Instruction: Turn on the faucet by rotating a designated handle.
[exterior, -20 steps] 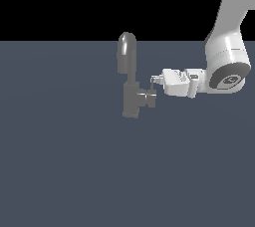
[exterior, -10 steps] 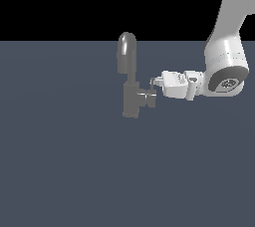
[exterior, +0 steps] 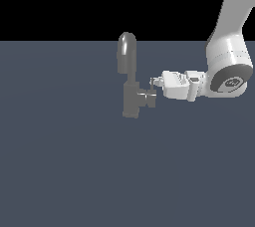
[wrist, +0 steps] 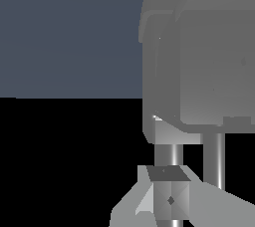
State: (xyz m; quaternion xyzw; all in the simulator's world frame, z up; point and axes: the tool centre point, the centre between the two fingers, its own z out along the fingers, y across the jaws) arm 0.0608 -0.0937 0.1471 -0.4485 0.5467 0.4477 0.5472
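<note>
**Pincer at the faucet's side handle**

The faucet stands upright a little left of the middle of the exterior view, on a flat slate-blue surface that fills the lower part of the scene under a black backdrop. Its blocky grey body rises into a thicker, straight upright piece with a rounded tip at the top. From the lower part of the body the handle sticks out sideways toward the exterior view's right — a short grey stub with a thin lever rising from its outer end.

The white arm comes down from the upper right corner of the exterior view and bends at a rounded joint, so that the hand reaches level toward the faucet from the right. The pincer sits right at the lever end of the handle, its tips just above the stub and beside the faucet body. Whether the tips actually touch the lever cannot be made out at this size, and I cannot tell whether the pincer is apart or together.

In the wrist view a large grey rounded block of the faucet fills the upper right of the frame close up, with two slim grey rods below it and a small faceted grey piece — hard to identify — in front.
</note>
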